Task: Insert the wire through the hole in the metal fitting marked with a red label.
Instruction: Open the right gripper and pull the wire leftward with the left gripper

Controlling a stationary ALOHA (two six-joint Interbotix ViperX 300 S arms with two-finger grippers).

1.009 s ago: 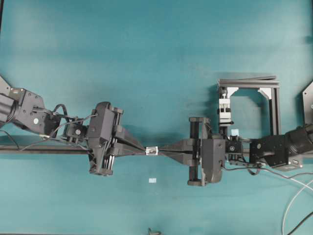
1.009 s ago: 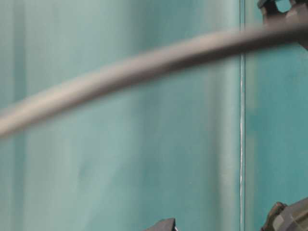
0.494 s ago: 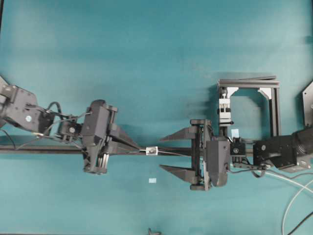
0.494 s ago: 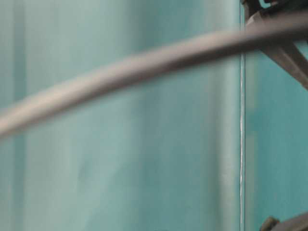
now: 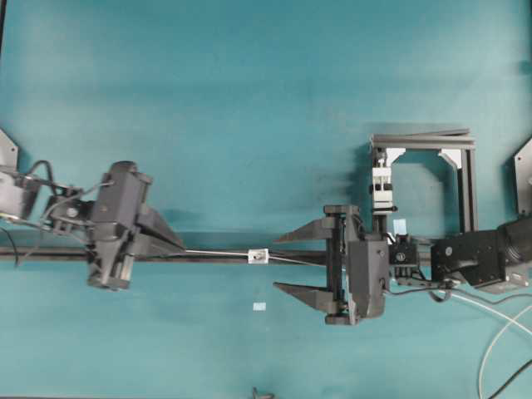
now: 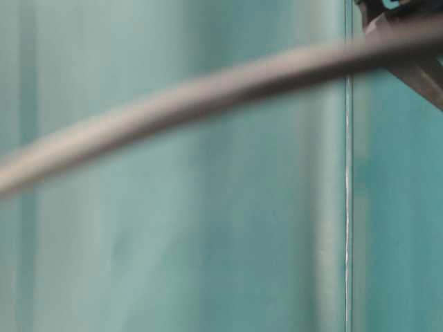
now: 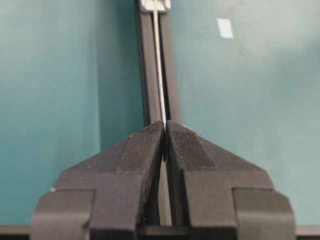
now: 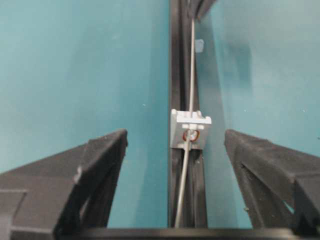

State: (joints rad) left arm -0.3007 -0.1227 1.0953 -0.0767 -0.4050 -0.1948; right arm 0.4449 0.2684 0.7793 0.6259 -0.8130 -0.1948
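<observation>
The wire [image 5: 220,253] lies along a black rail and passes through the red-ringed hole [image 8: 191,135] of the small metal fitting [image 5: 258,256]. My left gripper [image 5: 179,248] is far left of the fitting. It is shut on the wire [image 7: 159,65], which enters between its tips [image 7: 164,126]. My right gripper [image 5: 278,263] stands open just right of the fitting. Its fingers [image 8: 107,150] point toward the fitting [image 8: 190,122] without touching it, and the wire's near end [image 8: 182,185] runs loose between them.
The black rail [image 5: 216,259] runs left to right under both grippers. A white clamp block in a black frame [image 5: 424,179] stands at the back right. Pale tape squares [image 5: 259,307] [image 5: 399,225] lie flat. Cables [image 5: 499,332] trail at lower right. A blurred cable [image 6: 208,86] crosses the table-level view.
My right gripper has opened and let go of the wire, backing slightly right. My left gripper, still shut on the wire, has moved well to the left along the rail.
</observation>
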